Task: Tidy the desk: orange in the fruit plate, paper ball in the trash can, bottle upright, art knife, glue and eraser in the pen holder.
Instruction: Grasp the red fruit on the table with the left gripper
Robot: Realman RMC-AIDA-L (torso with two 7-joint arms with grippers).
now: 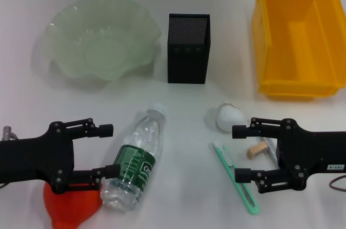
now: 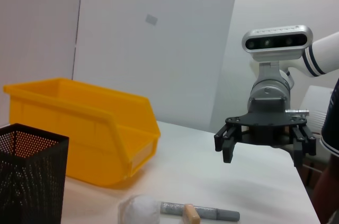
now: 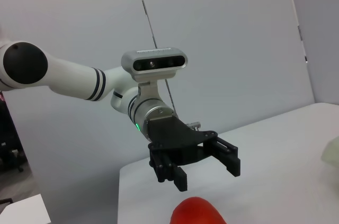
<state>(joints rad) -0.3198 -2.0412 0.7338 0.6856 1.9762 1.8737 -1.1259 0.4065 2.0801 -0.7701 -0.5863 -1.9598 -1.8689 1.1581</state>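
Note:
A clear bottle [image 1: 136,159] with a green label lies on its side at the front centre. My left gripper [image 1: 108,150] is open just left of it, over a red-orange orange [image 1: 69,208]. On the other side, my right gripper [image 1: 239,153] is open too, above the green art knife [image 1: 235,178]. The tan eraser [image 1: 256,150] and the white paper ball [image 1: 229,117] lie close by. In the left wrist view the grey glue stick [image 2: 212,213] lies beside the eraser [image 2: 189,214] and paper ball [image 2: 140,211]. The right wrist view shows the left gripper [image 3: 197,170] above the orange [image 3: 198,213].
At the back stand the green glass fruit plate [image 1: 67,66] on the left, the black mesh pen holder [image 1: 187,50] in the middle and the yellow bin [image 1: 270,50] on the right. The left wrist view shows the right gripper [image 2: 264,149] to the right of the bin [image 2: 79,128].

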